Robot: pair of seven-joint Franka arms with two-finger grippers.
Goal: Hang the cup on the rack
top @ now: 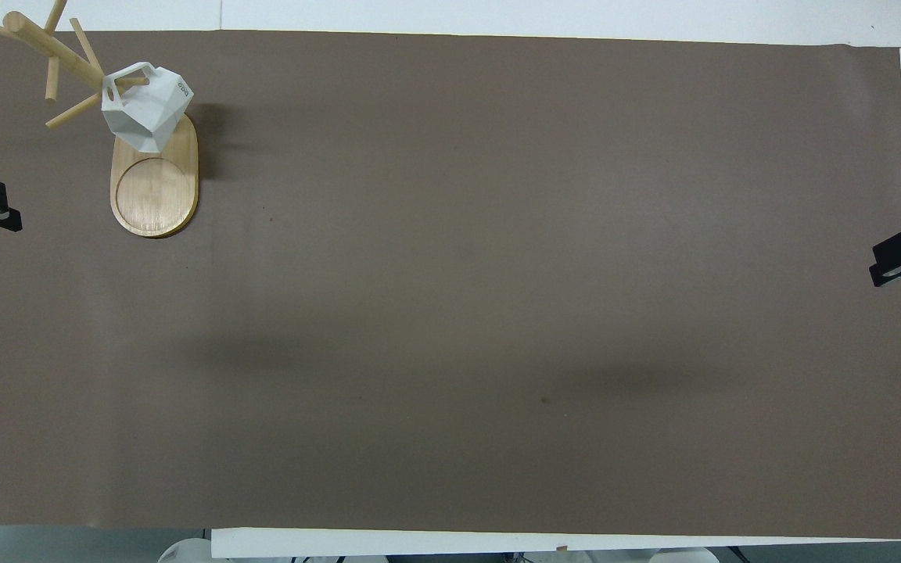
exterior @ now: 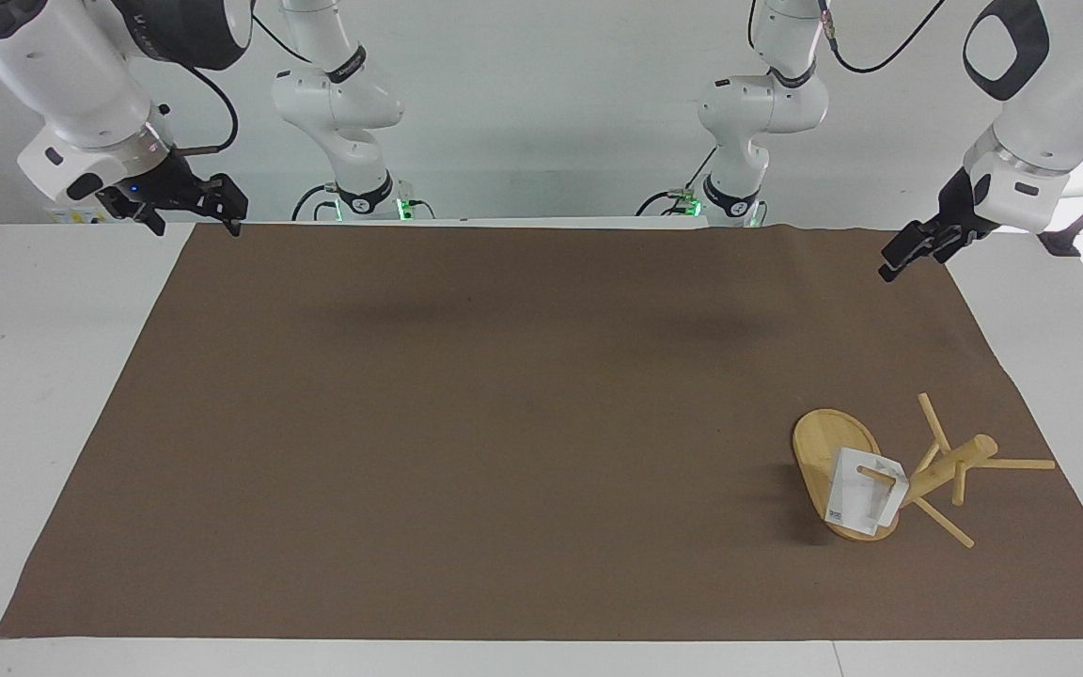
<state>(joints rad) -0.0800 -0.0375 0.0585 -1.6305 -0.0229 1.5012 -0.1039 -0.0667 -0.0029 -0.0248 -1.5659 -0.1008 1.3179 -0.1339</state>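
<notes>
Bamboo rack [exterior: 918, 478] holds cup [exterior: 861, 503] near mat [exterior: 504, 423] edge.

Rack [exterior: 918, 475] with hung cup [exterior: 863, 500] sole obstacle, toward left arm's end; brown mat [exterior: 504, 423] elsewhere open

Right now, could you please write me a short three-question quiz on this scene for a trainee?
1. True or false: the cup hangs by its handle on a peg of the rack.
2. What is the left gripper over?
A. the rack's oval base
B. the brown mat at the left arm's end, near the mat's edge closest to the robots
C. the cup
3. Fill in: the right gripper holds ____.

Key
1. True: a peg passes through the handle and no gripper touches the cup.
2. B
3. nothing; it waits at the right arm's end of the table.
</notes>
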